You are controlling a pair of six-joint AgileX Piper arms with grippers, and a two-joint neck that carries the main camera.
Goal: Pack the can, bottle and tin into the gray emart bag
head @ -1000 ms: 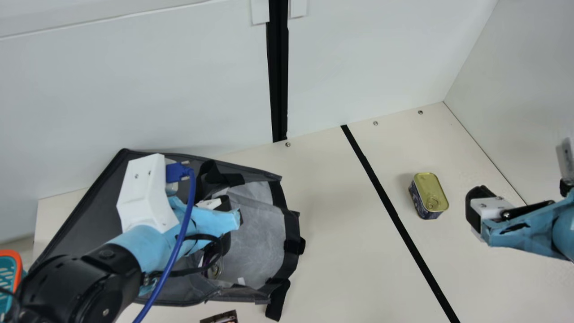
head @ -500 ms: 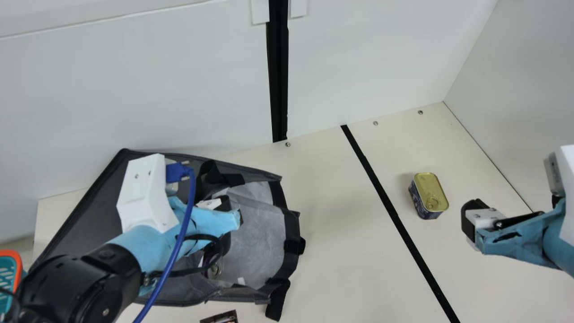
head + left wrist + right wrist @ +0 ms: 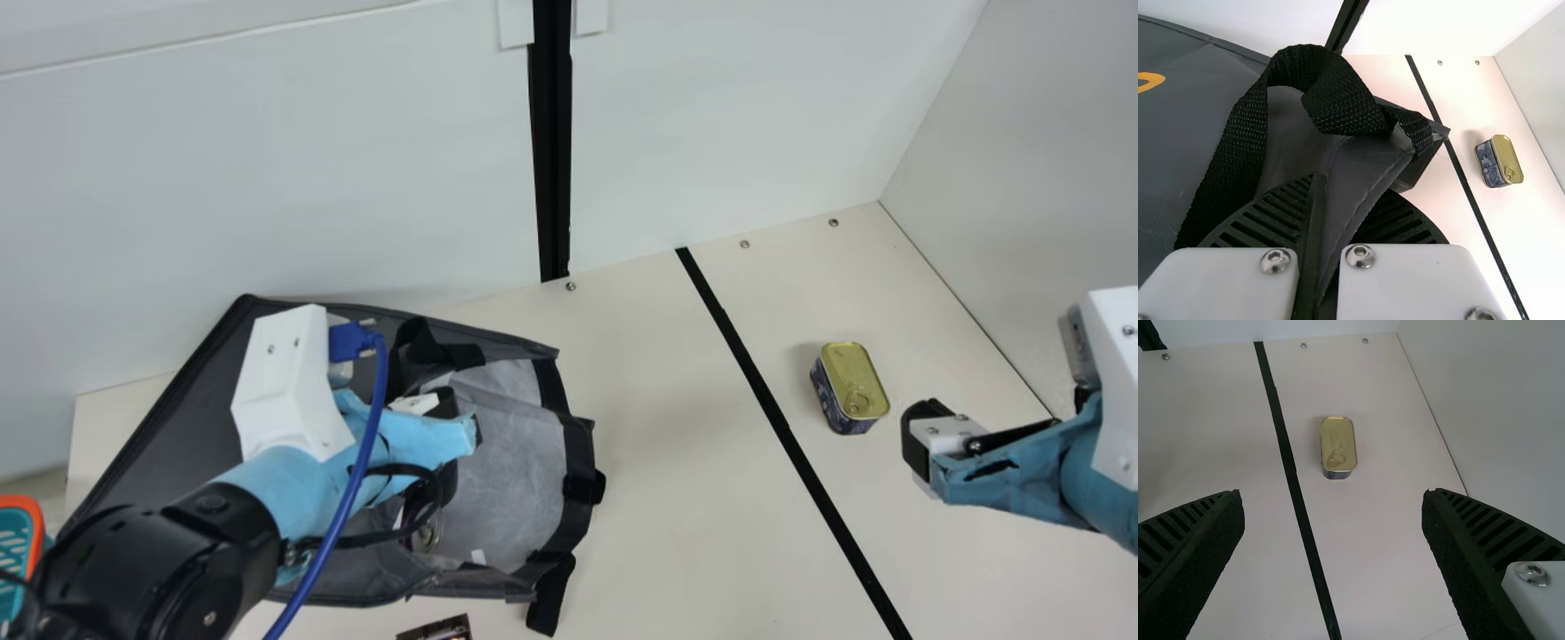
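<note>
My left gripper (image 3: 437, 405) is at the gray bag (image 3: 516, 462), which lies with its mouth facing right in the main view. In the left wrist view my left gripper (image 3: 1328, 207) is shut on the bag's fabric edge, beside a black strap (image 3: 1331, 100). A can (image 3: 427, 535) with a metal top lies inside the bag, partly behind the arm. The gold-topped tin (image 3: 855, 382) stands on the table at the right. Right of and slightly nearer than the tin is my right gripper (image 3: 917, 444); in the right wrist view my right gripper (image 3: 1333, 503) is open, nothing between its fingers.
A teal and orange basket (image 3: 18, 542) sits at the left edge. A small dark item (image 3: 437, 629) lies at the bottom edge, below the bag. White walls border the table (image 3: 676, 462) behind and at the right; a black line crosses it.
My right arm has come farther into the main view, its gripper shifting left and slightly down, nearer the tin. The left arm, bag, can and tin have not moved.
</note>
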